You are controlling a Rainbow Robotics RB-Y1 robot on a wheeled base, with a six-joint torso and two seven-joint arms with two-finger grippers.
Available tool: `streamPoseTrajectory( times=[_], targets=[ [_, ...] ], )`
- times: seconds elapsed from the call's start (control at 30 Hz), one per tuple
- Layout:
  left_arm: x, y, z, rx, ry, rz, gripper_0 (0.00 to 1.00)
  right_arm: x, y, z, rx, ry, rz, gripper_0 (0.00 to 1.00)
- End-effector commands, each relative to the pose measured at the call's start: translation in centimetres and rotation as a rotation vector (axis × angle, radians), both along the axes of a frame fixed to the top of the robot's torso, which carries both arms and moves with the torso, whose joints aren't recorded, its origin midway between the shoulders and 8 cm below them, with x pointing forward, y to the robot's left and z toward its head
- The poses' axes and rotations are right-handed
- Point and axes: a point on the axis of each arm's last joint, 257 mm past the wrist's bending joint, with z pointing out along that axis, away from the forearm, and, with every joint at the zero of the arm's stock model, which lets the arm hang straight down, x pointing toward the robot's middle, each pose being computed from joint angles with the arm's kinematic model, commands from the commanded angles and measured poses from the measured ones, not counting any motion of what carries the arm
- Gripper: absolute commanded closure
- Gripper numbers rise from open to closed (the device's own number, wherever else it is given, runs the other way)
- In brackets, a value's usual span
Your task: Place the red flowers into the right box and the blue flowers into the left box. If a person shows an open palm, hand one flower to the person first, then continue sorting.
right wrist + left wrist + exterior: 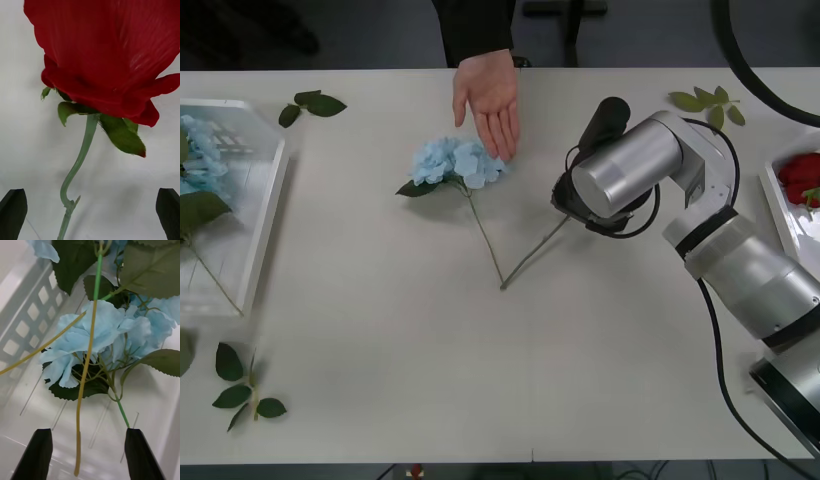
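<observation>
The right tool [90,213] hangs released over a rose [108,56] on the bench, stem lengthwise between its fingers; the open palm [490,100] waits just beyond.

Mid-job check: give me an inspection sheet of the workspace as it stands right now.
Surface: white table.
Job's things: blue flower lies mid-table, a person's open palm over it; red flower below the right hand; more blue flowers in the left box; red flowers in the right box.
Clutter: loose leaf sprigs on the table.
Hands: right hand open above the rose stem; left hand open over the left box.
Cables: black cable along the right arm.
Surroundings: dark floor behind the table.
</observation>
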Motion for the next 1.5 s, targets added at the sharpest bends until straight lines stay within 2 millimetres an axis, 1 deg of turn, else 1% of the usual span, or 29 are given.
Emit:
streamPoseTrajectory(
  times=[0.03, 0.13, 0.27, 0.3, 0.33, 0.37, 0.4, 0.43, 0.47, 0.5, 0.53, 0.57, 0.77, 0.9, 0.97, 1.03, 1.13, 1.2, 1.3, 1.33, 1.37, 1.4, 1.5],
  targets=[
    [0.5, -0.7, 5.5, 0.069, -0.019, -0.088, 0.21, 0.7, 1.8, 0.8, 0.002, -0.034, 0.000, 0.00],
    [0.4, -2.1, 6.8, 0.068, -0.011, -0.132, 0.10, 0.7, 1.9, 0.1, -0.021, -0.038, 0.006, 0.00],
    [0.2, -3.2, 7.7, 0.071, -0.005, -0.158, 0.02, 0.6, 2.0, -0.3, -0.023, -0.034, 0.006, 0.00],
    [0.2, -3.4, 7.8, 0.067, -0.004, -0.161, 0.01, 0.6, 2.2, -0.3, -0.023, -0.036, 0.009, 0.02],
    [0.2, -3.6, 7.8, 0.060, -0.008, -0.164, 0.01, 0.6, 2.2, -0.4, -0.030, -0.036, 0.012, 0.12],
    [0.2, -3.6, 7.9, 0.059, -0.009, -0.166, 0.01, 0.5, 2.1, -0.5, -0.036, -0.036, 0.014, 0.19],
    [0.3, -3.8, 8.0, 0.057, -0.012, -0.169, 0.00, 0.4, 2.2, -0.7, -0.050, -0.038, 0.023, 0.38],
    [0.3, -3.6, 8.0, 0.058, -0.012, -0.166, 0.01, 0.4, 2.2, -0.8, -0.054, -0.039, 0.023, 0.50],
    [0.3, -3.8, 8.0, 0.053, -0.012, -0.169, 0.01, 0.3, 2.1, -0.9, -0.056, -0.037, 0.022, 0.78],
    [0.3, -3.8, 8.0, 0.055, -0.013, -0.169, 0.01, 0.3, 2.0, -1.0, -0.057, -0.035, 0.019, 0.91],
    [0.3, -3.6, 8.0, 0.058, -0.012, -0.168, 0.01, 0.3, 2.0, -1.1, -0.057, -0.034, 0.018, 0.98],
    [0.3, -3.7, 7.9, 0.058, -0.011, -0.168, 0.01, 0.3, 1.9, -1.0, -0.060, -0.035, 0.017, 1.00],
    [0.2, -3.4, 8.0, 0.068, -0.008, -0.161, 0.01, 0.5, 1.6, -0.9, -0.072, -0.042, 0.018, 1.00],
    [0.2, -3.3, 8.0, 0.069, -0.009, -0.160, 0.01, 0.7, 0.8, -0.8, -0.083, -0.046, 0.016, 1.00],
    [0.2, -3.3, 7.9, 0.069, -0.008, -0.159, 0.01, 1.1, 0.1, -0.1, -0.093, -0.062, 0.021, 1.00],
    [0.2, -3.2, 8.0, 0.070, -0.008, -0.157, 0.01, 1.5, -0.6, 1.2, -0.106, -0.087, 0.035, 1.00],
    [0.2, -3.2, 8.0, 0.072, -0.008, -0.157, 0.00, 2.0, -2.4, 4.2, -0.164, -0.149, 0.114, 1.00],
    [0.2, -3.1, 8.0, 0.073, -0.007, -0.155, 0.00, 2.2, -3.1, 6.4, -0.190, -0.202, 0.175, 1.00],
    [0.2, -3.1, 8.0, 0.075, -0.006, -0.153, 0.00, 2.4, -3.6, 9.8, -0.214, -0.295, 0.249, 1.00],
    [0.2, -3.0, 8.0, 0.077, -0.008, -0.151, 0.00, 2.5, -3.6, 12.2, -0.221, -0.365, 0.289, 1.00],
    [0.1, -2.9, 8.0, 0.079, -0.005, -0.151, 0.00, 2.6, -3.7, 13.0, -0.225, -0.392, 0.304, 1.00],
    [0.1, -2.9, 8.0, 0.080, -0.004, -0.149, 0.00, 2.7, -3.6, 15.0, -0.233, -0.459, 0.336, 1.00],
    [0.1, -2.8, 8.0, 0.082, -0.003, -0.148, 0.00, 2.9, -3.2, 19.2, -0.237, -0.621, 0.416, 1.00]
  ],
)
